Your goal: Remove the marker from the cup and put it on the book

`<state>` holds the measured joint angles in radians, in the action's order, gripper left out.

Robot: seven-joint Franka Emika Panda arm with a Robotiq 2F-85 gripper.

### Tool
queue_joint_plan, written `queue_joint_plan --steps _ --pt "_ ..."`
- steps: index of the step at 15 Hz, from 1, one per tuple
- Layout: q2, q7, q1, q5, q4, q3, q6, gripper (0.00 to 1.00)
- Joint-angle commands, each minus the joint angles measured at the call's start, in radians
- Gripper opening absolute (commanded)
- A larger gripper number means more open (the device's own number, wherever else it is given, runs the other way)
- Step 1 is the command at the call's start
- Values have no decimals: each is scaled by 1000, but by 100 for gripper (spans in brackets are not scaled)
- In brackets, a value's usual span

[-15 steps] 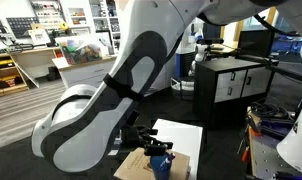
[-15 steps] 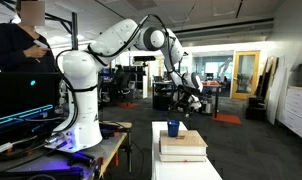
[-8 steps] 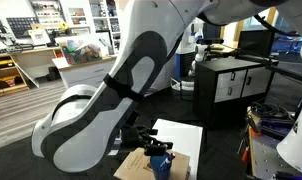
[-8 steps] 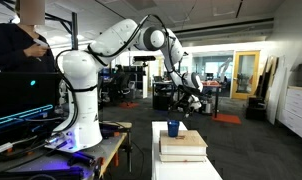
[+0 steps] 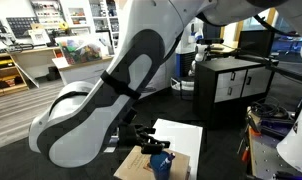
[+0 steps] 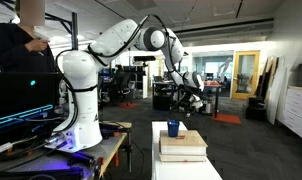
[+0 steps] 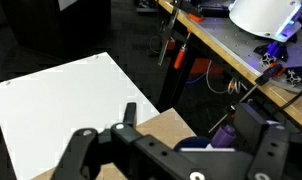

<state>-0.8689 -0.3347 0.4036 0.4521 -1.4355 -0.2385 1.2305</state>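
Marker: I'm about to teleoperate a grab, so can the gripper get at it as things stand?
Probably yes: the gripper hangs open above the cup, off to one side. Nothing shows between them, and the marker seems to stick out past the rim.

I'm looking past the arm's big white link [image 5: 101,100], which is filling the middle and lower left of the frame. Under it, at bottom centre, the black gripper [image 5: 144,137] is hanging just beside the dark-blue cup [image 5: 161,161]; its jaws are spread open. The cup is sitting on a brown book [image 5: 134,167] that is lying on the white tabletop [image 5: 183,135]. A black cabinet [image 5: 229,85] is standing at right.
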Motion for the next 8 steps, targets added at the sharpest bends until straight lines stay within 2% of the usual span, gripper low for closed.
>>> queue_joint_plan --steps 1,8 --pt "6 18 -8 -20 38 2 -39 100" --pt "-16 38 -14 -87 90 5 -140 100"
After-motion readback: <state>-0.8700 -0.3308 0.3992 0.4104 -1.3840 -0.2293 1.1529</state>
